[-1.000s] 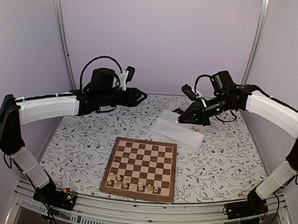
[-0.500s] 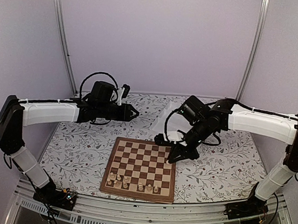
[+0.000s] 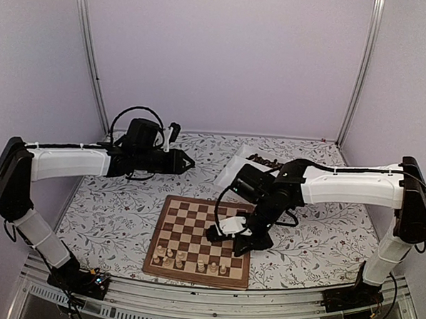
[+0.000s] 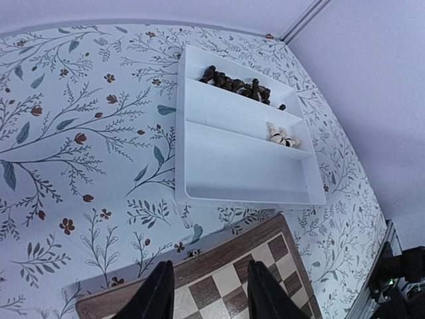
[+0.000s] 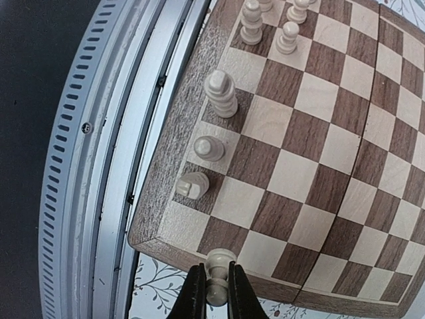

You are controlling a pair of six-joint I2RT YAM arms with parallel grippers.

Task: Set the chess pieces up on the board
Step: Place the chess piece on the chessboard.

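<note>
The board (image 3: pixel 195 226) lies at the table's near middle, with several pale chess pieces (image 3: pixel 171 256) along its near edge. My right gripper (image 3: pixel 244 245) hangs over the board's near right corner, shut on a pale chess piece (image 5: pixel 218 264) that sits upright between its fingers (image 5: pixel 194 292). In the right wrist view several pale pieces (image 5: pixel 209 147) stand on the nearest squares of the board (image 5: pixel 312 153). My left gripper (image 3: pixel 188 160) hovers behind the board's far left and is open and empty. Its fingertips (image 4: pixel 156 296) frame part of the board's far edge.
A white three-compartment tray (image 4: pixel 246 156) lies behind the board, holding dark pieces (image 4: pixel 236 83) in one compartment and a few pale ones (image 4: pixel 282 136) in another. My right arm partly hides the tray (image 3: pixel 238 161). A metal rail (image 5: pixel 99 166) runs along the table's near edge.
My right arm has swung from the tray down to the board's near right corner, carrying the pale piece. My left arm has drawn back slightly to the left.
</note>
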